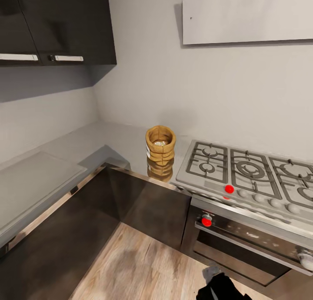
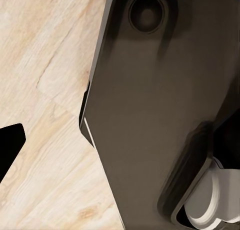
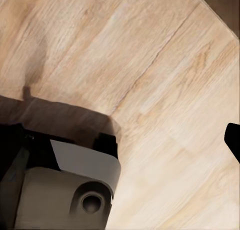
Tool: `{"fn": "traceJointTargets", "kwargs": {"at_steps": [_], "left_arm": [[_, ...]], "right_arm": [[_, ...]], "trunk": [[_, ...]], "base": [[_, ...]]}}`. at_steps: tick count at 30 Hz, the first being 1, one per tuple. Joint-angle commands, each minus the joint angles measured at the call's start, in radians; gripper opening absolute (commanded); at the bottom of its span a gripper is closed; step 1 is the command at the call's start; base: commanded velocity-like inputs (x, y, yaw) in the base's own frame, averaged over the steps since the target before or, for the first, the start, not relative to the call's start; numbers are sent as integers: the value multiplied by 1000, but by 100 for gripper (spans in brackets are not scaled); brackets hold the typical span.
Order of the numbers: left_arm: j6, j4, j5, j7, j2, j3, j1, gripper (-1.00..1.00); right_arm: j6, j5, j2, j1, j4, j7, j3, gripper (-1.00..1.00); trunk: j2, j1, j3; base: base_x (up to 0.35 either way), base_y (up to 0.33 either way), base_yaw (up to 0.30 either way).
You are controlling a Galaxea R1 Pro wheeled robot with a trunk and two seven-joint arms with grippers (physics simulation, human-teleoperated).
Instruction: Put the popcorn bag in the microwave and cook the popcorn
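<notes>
The popcorn bag stands upright on the grey desk, close to the front edge of the corner run and just beside the steel gas hob, with small pale popcorn pieces visible inside its open mouth. Both wrist views look down on pale wood-grain floor and dark parts of the robot's own base; only a dark sliver of a fingertip shows at the edge of each, so I cannot tell whether either gripper is apart or together. The risks, as I judge them, come mostly from the bag itself: it is a soft, crumpled paper sack with a thick rolled rim and no lid, so a squeeze that is too hard could buckle it, and any tilt on lifting could spill the loose kernels. A sideways nudge during the approach could tip it or push it off the near edge, or against the raised cast grates of the hob. The desk is smooth and glossy enough to mirror the bag, so it probably offers little friction. Below sit dark, flat cabinet fronts and a black oven with red-marked knobs, which an arm rising from low down could strike.
</notes>
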Motion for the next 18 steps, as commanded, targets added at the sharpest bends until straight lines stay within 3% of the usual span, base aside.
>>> {"fn": "traceJointTargets", "kwargs": {"at_steps": [1, 4, 8, 11, 14, 15, 18], "left_arm": [[-2, -1, 0, 1, 0, 5, 0, 100], [-1, -1, 0, 1, 0, 5, 0, 100], [-1, -1, 0, 1, 0, 5, 0, 100], [-1, -1, 0, 1, -1, 5, 1, 100], [-1, -1, 0, 1, -1, 5, 1, 100], [-1, -1, 0, 1, -1, 5, 0, 100], [-1, -1, 0, 1, -1, 5, 0, 100]], "right_arm": [[31, 13, 14, -17, -3, 18, 2, 100], [126, 16, 93, -84, -24, 36, 6, 100], [265, 16, 154, -103, -180, 38, 17, 100], [354, 15, 155, -104, -322, 38, 72, 100], [419, 12, 155, -145, -418, 38, 94, 100], [419, 10, 155, -166, -426, 38, 95, 100], [419, 3, 155, -308, -439, 39, 98, 100]], "trunk": [[-1, 0, -1], [-1, 0, -1], [-1, 0, -1], [-1, 0, -1], [-1, 0, -1], [-1, 0, -1], [-1, 0, -1]], "base": [[0, 0, 0], [0, 0, 0], [0, 0, 0], [0, 0, 0], [0, 0, 0], [0, 0, 0], [0, 0, 0]]}}
